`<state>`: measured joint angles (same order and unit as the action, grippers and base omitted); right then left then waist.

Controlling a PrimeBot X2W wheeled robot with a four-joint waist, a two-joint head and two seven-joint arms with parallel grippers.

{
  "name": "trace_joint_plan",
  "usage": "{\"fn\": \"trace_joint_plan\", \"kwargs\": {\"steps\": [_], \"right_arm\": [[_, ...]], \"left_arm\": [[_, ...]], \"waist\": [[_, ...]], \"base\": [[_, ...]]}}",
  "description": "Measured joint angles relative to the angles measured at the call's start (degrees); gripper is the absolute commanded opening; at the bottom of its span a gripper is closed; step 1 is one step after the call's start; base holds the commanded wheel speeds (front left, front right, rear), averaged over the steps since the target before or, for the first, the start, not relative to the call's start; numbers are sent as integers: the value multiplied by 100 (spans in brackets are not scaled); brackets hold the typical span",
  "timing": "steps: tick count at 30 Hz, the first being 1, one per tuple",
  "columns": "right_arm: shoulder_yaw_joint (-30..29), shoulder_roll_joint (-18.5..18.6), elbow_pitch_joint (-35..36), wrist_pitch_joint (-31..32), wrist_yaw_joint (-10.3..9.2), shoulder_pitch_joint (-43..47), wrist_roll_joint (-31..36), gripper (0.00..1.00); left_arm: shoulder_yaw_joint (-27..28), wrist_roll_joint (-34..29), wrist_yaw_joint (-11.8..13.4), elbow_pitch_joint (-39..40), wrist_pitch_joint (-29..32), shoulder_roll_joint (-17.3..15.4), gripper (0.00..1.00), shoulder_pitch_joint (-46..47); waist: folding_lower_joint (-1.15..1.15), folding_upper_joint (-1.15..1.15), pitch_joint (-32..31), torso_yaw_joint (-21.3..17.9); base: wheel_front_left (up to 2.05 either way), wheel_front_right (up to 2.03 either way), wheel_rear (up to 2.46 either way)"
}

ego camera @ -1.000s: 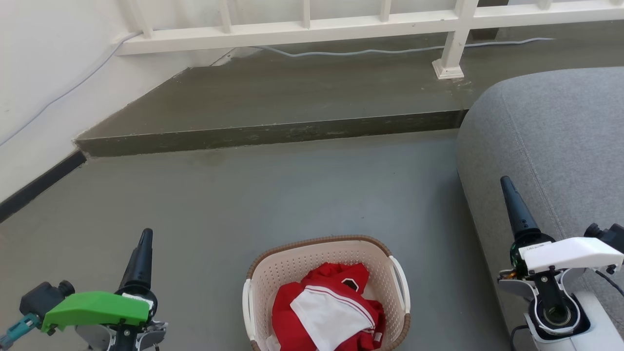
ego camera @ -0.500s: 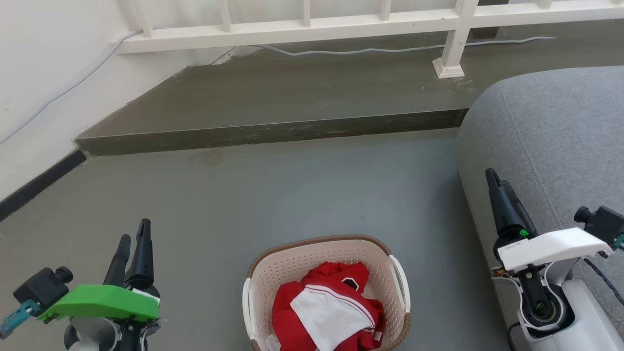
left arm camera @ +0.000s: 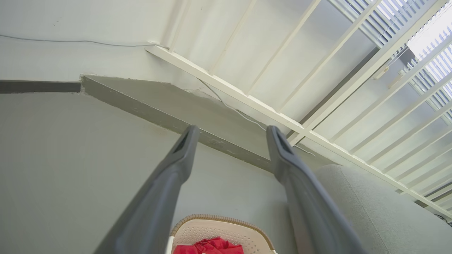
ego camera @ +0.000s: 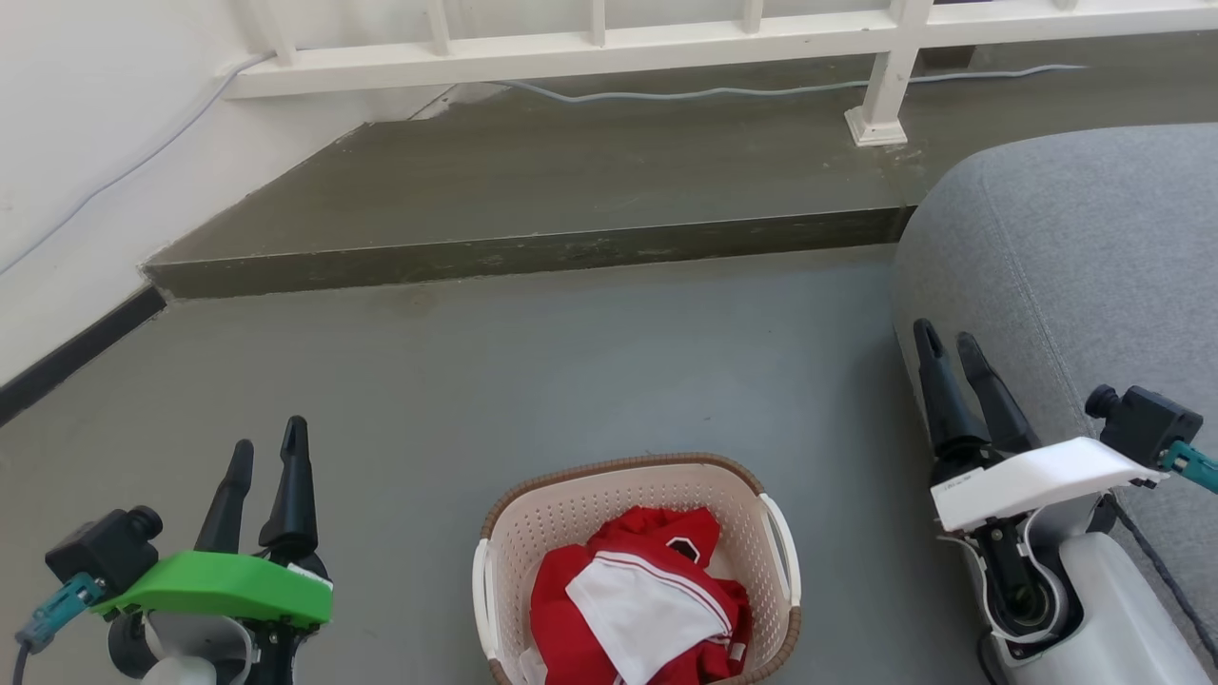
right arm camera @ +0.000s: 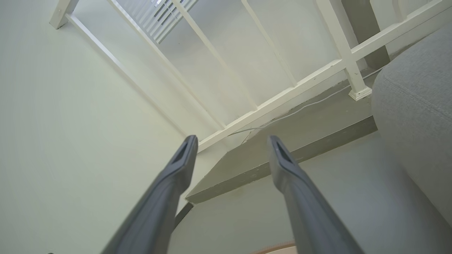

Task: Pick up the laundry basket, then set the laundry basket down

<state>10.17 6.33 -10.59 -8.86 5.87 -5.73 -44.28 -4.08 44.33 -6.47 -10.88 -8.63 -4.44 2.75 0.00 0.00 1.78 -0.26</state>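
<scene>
Approaching stage of the pick-up, by my reading. The laundry basket sits on the floor at the bottom centre of the head view, between the two arms and touched by neither.

Left gripper: hovers well to the basket's left, fingers parted, nothing between them. In the left wrist view the basket's brown rim lies at the bottom edge, below the fingers.

Right gripper: hovers to the basket's right and further forward, just beside the grey sofa, fingers parted, empty.

Contents: a red and white garment, heaped loosely inside. The left handle and right handle are both exposed.

Next move (judgement): each gripper has to come down and swing inward to the handle on its own side and close on it. Both arms should then raise together and level so the basket does not tip. The right arm has little room beside the sofa.

Surface and room: smooth matt grey floor. Ahead is a darker raised step carrying a white railing, with a grey cable trailing along its base. On the left is a white wall with black skirting.
</scene>
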Motion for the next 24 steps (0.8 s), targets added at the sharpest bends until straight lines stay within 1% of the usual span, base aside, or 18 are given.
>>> {"fn": "trace_joint_plan", "kwargs": {"steps": [3,10,24], "right_arm": [[34,-46,13,-49,-51,-5,272,100],[124,-58,12,-191,-88,-29,832,100],[269,-98,14,-449,-91,-114,1929,100]], "left_arm": [[-1,-227,0,24,-54,14,100,24],[-3,-769,0,57,-200,54,100,84],[-3,-1828,-8,193,-464,133,100,86]], "waist": [[0,0,6,0],[0,0,20,8],[0,0,30,18]], "base": [[0,0,0],[0,0,0],[0,0,0]]}}
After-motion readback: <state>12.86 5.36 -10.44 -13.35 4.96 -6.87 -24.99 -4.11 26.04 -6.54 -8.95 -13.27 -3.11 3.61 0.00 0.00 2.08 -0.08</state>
